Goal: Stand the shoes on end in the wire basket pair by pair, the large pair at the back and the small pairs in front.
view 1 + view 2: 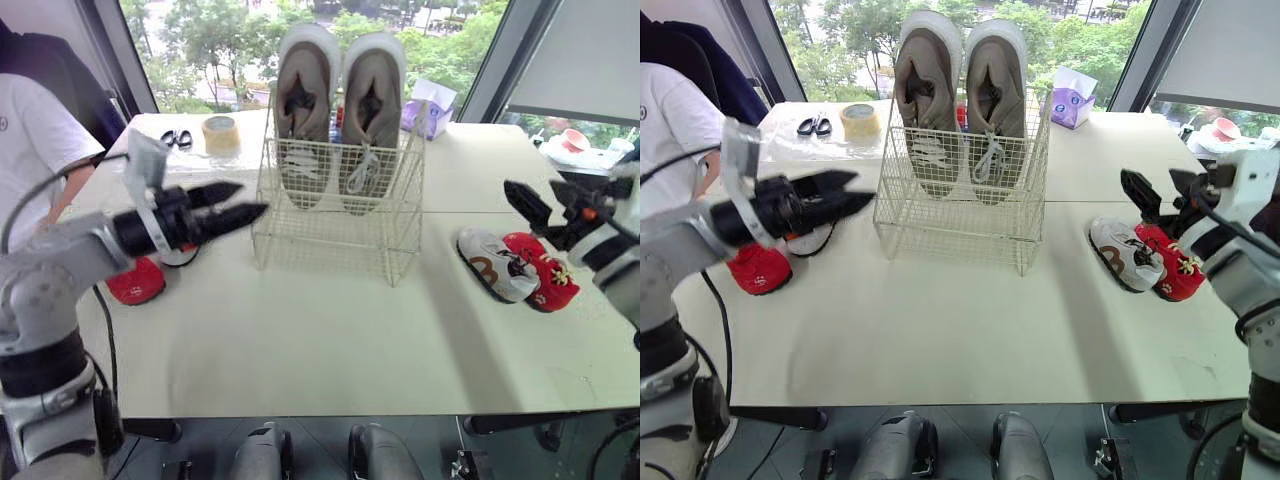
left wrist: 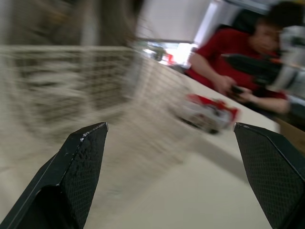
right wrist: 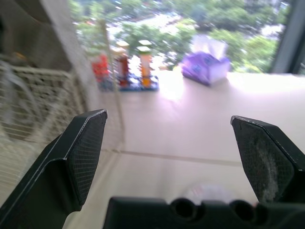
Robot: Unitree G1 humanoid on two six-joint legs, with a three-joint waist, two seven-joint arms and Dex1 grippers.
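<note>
Left claw [image 1: 250,198] hangs released, empty, beside the wire basket [image 1: 335,225]; large pair [image 1: 340,100] stands upright at its back. Right claw [image 1: 530,187], spread too, hovers by a small pair [image 1: 520,268] on the counter [image 1: 330,340]. Likely next: descend, pinch one.

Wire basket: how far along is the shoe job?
Done: the large grey-brown pair of shoes stands on end at the back of the white wire basket. In hand: nothing; the left gripper and right gripper are open and empty. To do: the small white shoe and small red patterned shoe lie on the cream table by the right gripper, and a small red shoe under the left arm.
</note>
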